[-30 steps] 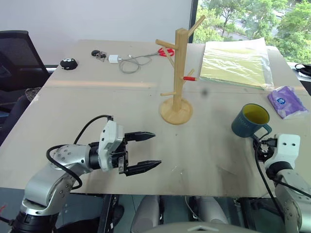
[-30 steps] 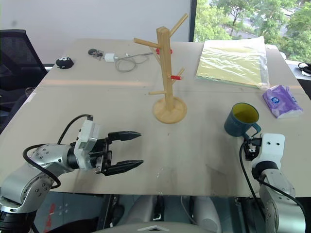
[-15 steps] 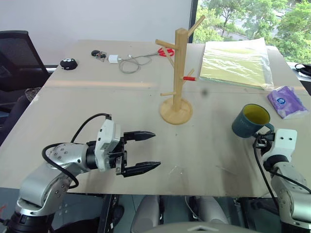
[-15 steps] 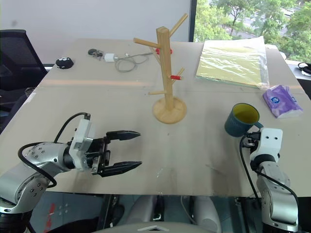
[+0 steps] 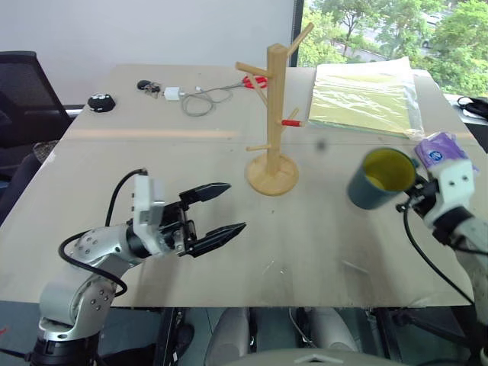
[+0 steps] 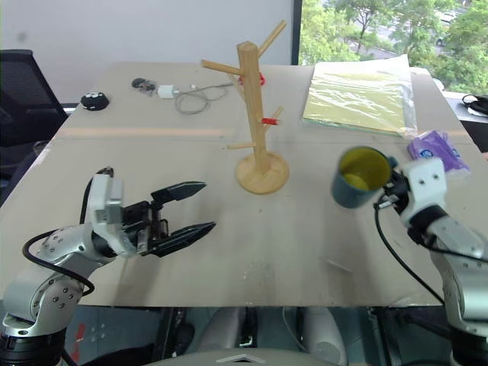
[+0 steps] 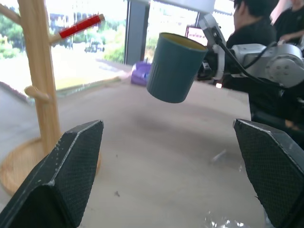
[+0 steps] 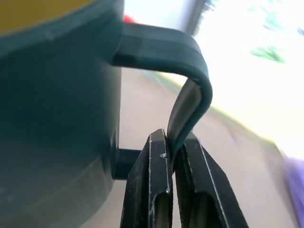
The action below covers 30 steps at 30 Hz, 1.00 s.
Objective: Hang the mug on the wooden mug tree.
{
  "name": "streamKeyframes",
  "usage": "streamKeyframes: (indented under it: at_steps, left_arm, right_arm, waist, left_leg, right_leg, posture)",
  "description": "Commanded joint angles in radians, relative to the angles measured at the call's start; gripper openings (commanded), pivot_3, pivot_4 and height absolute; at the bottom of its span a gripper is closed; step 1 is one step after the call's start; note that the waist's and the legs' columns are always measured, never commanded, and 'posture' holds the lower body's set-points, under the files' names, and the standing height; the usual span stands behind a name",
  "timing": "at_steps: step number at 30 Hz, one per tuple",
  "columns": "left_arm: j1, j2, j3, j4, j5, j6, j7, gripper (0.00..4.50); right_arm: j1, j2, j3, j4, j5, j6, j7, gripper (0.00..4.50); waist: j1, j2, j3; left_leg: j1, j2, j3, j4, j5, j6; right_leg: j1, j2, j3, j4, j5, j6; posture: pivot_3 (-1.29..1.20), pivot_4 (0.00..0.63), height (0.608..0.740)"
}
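The dark teal mug (image 5: 380,179) with a yellow inside hangs above the table at the right, tipped so its mouth faces me. My right gripper (image 8: 172,142) is shut on the mug's loop handle (image 8: 190,71), pinching the handle's thin wall between its fingers. The wooden mug tree (image 5: 274,114) stands upright on its round base (image 5: 272,176) at mid-table, left of the mug, with one red-tipped peg (image 5: 290,122). My left gripper (image 5: 235,206) hovers open and empty over the table's near left, pointing toward the tree and the mug (image 7: 173,66).
A yellow-green plastic folder (image 5: 366,95) lies at the back right, with a purple tissue pack (image 5: 441,149) beside it. A cable with a white adapter (image 5: 194,97), a black puck (image 5: 99,101) and red scissors (image 5: 255,78) lie at the back. A person (image 7: 256,14) sits beyond the right arm.
My right gripper shut on the mug's handle, then lifted the mug off the table, moved it left and tipped it. The left gripper rose a little, still open.
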Motion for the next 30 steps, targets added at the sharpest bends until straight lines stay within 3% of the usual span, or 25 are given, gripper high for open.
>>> streamKeyframes:
  at_steps: [1,5,10,18,25,30]
  left_arm:
    - [0.021,0.051,0.082,0.024,-0.094,0.046,-0.061,4.50]
    - [0.057,0.071,0.121,0.056,-0.090,0.037,-0.094,4.50]
    - [0.083,0.069,0.144,0.061,-0.081,0.028,-0.102,4.50]
    - [0.131,0.057,0.162,0.026,-0.082,0.018,-0.096,4.50]
    - [0.131,0.036,0.138,-0.011,-0.081,0.023,-0.039,4.50]
    - [0.124,0.031,0.134,-0.034,-0.086,0.037,0.015,4.50]
  right_arm:
    - [-0.183,-0.064,0.083,-0.059,0.032,0.147,0.015,0.02]
    - [-0.377,-0.114,0.236,-0.056,0.026,0.268,0.055,0.02]
    - [-0.558,-0.063,0.329,-0.010,0.021,0.382,0.036,0.02]
    - [-0.681,-0.044,0.425,0.061,-0.006,0.402,0.087,0.02]
    - [-0.754,0.051,0.552,0.257,-0.129,0.300,0.083,0.02]
    - [-0.701,0.030,0.479,0.177,-0.090,0.293,0.138,2.31]
  waist:
    - [0.000,0.000,0.000]
    - [0.003,-0.001,0.000]
    - [0.008,-0.002,0.001]
    - [0.002,-0.002,0.001]
    - [-0.002,-0.002,0.001]
    - [0.004,-0.002,0.001]
  left_leg:
    - [0.000,0.000,0.001,0.000,0.000,0.000]
    - [-0.001,0.000,0.001,-0.001,0.000,0.000]
    - [-0.006,-0.001,0.001,0.000,0.000,0.000]
    - [-0.006,-0.001,0.002,-0.001,0.000,0.000]
    - [-0.005,-0.001,0.003,-0.001,0.000,0.000]
    - [-0.006,-0.001,0.003,-0.001,0.002,-0.004]
  right_leg:
    - [-0.001,0.000,0.001,0.000,0.000,0.000]
    - [-0.001,-0.002,0.000,-0.001,0.000,0.000]
    - [-0.004,-0.004,-0.001,-0.002,0.000,0.000]
    - [-0.005,-0.005,-0.001,-0.001,0.000,0.000]
    - [-0.005,-0.004,0.000,0.000,0.000,0.000]
    - [-0.006,-0.005,-0.001,-0.001,0.001,0.000]
  posture:
    - [0.00,0.150,0.740]
    - [0.00,0.150,0.740]
    - [0.00,0.150,0.740]
    - [0.00,0.150,0.740]
    - [0.00,0.150,0.740]
    - [0.00,0.150,0.740]
